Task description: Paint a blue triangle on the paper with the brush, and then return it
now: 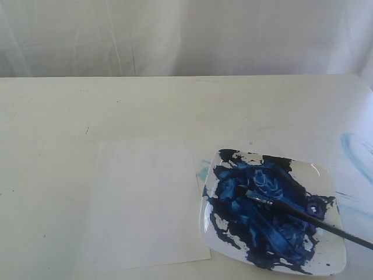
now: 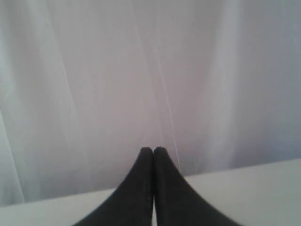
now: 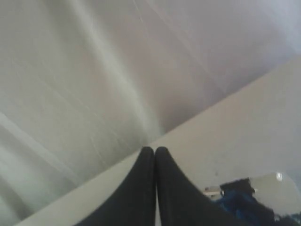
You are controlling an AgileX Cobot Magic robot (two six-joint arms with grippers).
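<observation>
Left wrist view shows left fingers [image 2: 134, 193] pressed together, empty, facing curtain [image 2: 94, 70]; right fingers [image 3: 134, 193] likewise.

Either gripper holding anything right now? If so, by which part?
Nothing is held. The left gripper and right gripper are both shut on nothing; the brush lies on the plate.

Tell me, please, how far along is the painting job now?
Done: nothing yet; the paper is blank, with no triangle. In hand: nothing; the brush lies on the blue-smeared plate, and the left hand and right hand are shut, empty. Left: take the brush, paint the triangle, return it.
</observation>
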